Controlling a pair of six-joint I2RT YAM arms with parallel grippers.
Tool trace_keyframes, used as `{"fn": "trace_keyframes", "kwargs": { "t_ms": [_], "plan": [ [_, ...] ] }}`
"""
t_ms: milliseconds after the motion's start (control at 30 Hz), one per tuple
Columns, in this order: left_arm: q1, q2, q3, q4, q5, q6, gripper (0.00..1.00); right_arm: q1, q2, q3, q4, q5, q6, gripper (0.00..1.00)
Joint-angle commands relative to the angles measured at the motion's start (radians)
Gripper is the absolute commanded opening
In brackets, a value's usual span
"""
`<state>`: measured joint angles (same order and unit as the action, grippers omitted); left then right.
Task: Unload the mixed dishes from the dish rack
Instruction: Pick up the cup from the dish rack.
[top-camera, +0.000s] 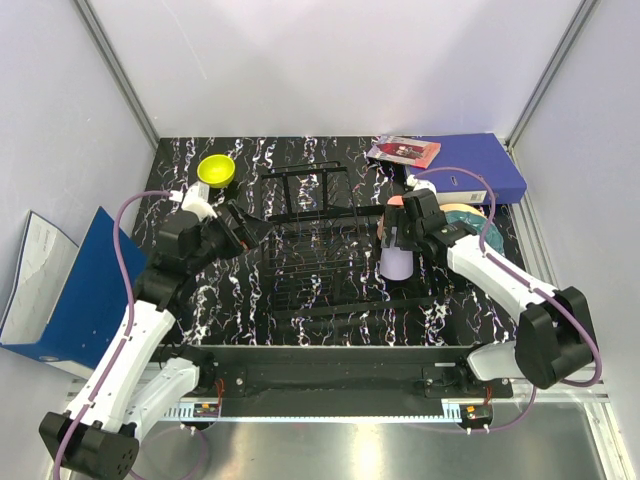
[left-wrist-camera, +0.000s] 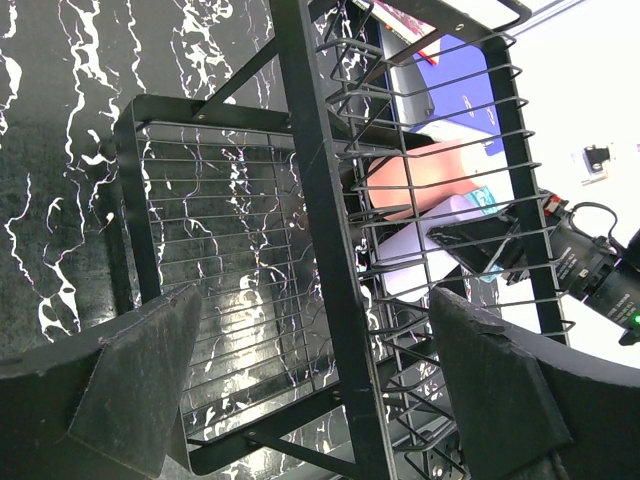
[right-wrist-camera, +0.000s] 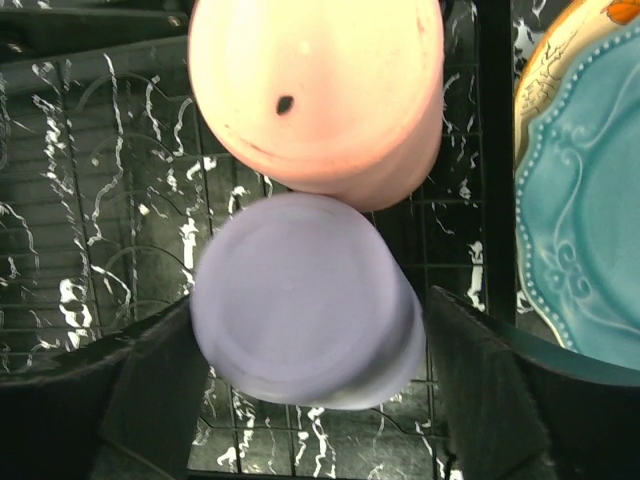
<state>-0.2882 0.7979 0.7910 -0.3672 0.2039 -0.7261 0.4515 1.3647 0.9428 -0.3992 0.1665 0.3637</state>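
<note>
The step in hand, as we read it, is lifting the lavender cup (right-wrist-camera: 300, 310) out of the dish rack (top-camera: 310, 285). It stands upside down on the wire floor near the rack's right edge, with the pink cup (right-wrist-camera: 320, 90) touching it on the far side, also inverted.

The right gripper (right-wrist-camera: 315, 390) hangs directly above it, jaws spread wide with one pad on either side of the cup's wall. The pads look just clear of the wall, though the view straight down is too foreshortened for us to be sure. The left gripper (left-wrist-camera: 320, 370) hovers at the rack's left edge, gaping and empty, with the rack's frame below and beyond its fingers.

To do this well, we would close squarely across the widest part of the cup and low on the wall. The cup tapers toward its base, which now faces up, so a high grip could squeeze it out. We would lift straight up so the rim clears the wires, keeping both fingers off the pink cup.

The cups look smooth, matte and rounded, so probably slippery against the dark, grainy pads. The rack is thin black wire on a flat bar frame, which could easily snag a rim. Just outside the rack's right edge lies the glossy teal scalloped plate (right-wrist-camera: 580, 230) with its raised beaded rim, on the cream-orange plate (right-wrist-camera: 545, 70). The small yellow bowl (top-camera: 216, 170) sits beyond the rack's far left corner.
</note>
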Motion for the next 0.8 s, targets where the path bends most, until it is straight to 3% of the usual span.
{"fn": "trace_keyframes", "kwargs": {
  "t_ms": [0,133,433,600,767],
  "plan": [
    [0.0,-0.019,-0.004,0.048,0.02,0.004,0.99,0.007,-0.032,0.024,0.06,0.016,-0.011,0.84],
    [-0.002,-0.014,-0.006,0.051,0.025,0.001,0.99,0.007,-0.073,0.005,0.053,0.027,-0.009,0.74],
    [-0.002,-0.009,-0.003,0.056,0.026,-0.009,0.99,0.007,-0.173,0.005,0.005,0.045,0.003,0.36],
    [0.0,-0.008,0.04,0.047,0.003,0.007,0.99,0.007,-0.272,0.097,-0.056,0.056,0.017,0.0],
    [0.0,-0.005,0.103,0.033,-0.024,0.014,0.99,0.007,-0.345,0.232,-0.128,0.033,0.032,0.0]
  ]
}}
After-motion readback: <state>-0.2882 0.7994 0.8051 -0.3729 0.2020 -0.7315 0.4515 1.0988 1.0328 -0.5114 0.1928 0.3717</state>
